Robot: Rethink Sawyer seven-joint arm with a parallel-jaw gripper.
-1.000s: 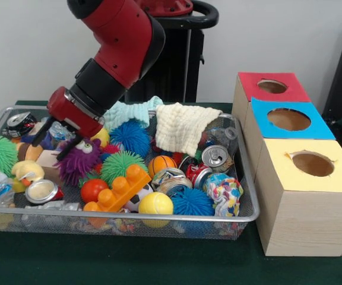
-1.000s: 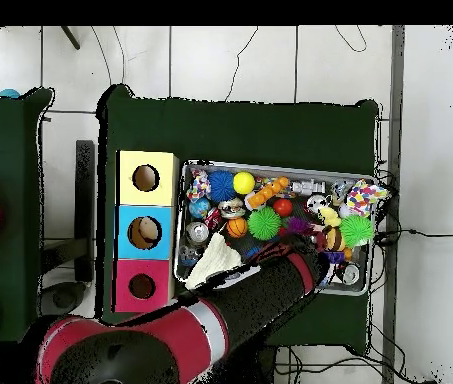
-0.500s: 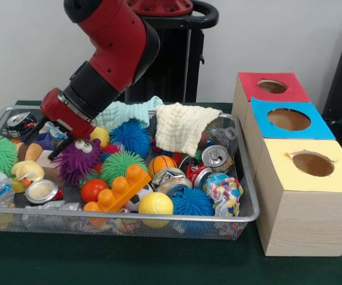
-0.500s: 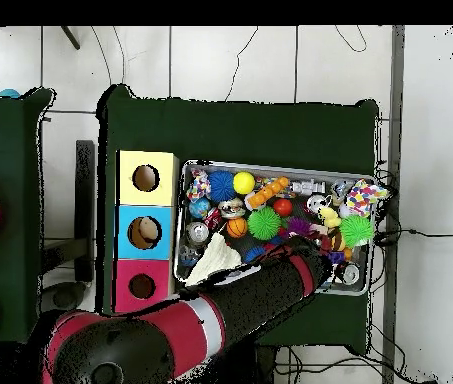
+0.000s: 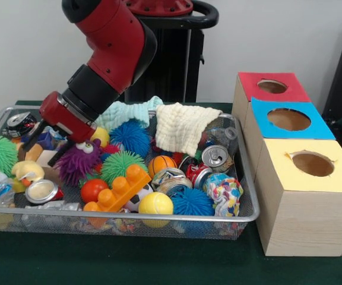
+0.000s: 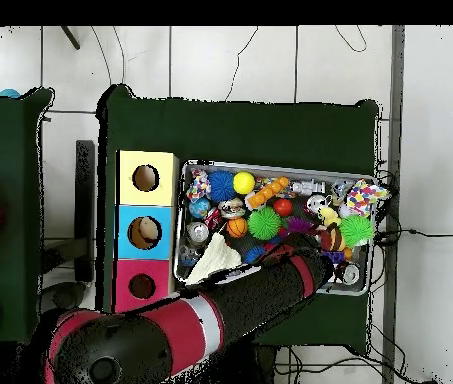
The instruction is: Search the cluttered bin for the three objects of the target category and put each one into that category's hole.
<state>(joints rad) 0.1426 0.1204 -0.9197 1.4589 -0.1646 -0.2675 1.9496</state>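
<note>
The search step is judged underway: the spread hand (image 5: 45, 138) is poised over clutter at the bin's (image 5: 242, 196) left, nothing gripped.

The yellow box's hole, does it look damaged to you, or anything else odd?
Yes. The yellow box's hole has ragged, torn edges, unlike the clean blue and red holes. Also, a cream cloth drapes over the bin's back rim.

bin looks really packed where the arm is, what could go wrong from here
The gripper is open low among crowded toys, so its fingers may catch the purple fuzzy monster toy or blue crinkled wrapper together. The red and black arm leans over the wire mesh bin, possibly nudging the mint knitted cloth.
</note>
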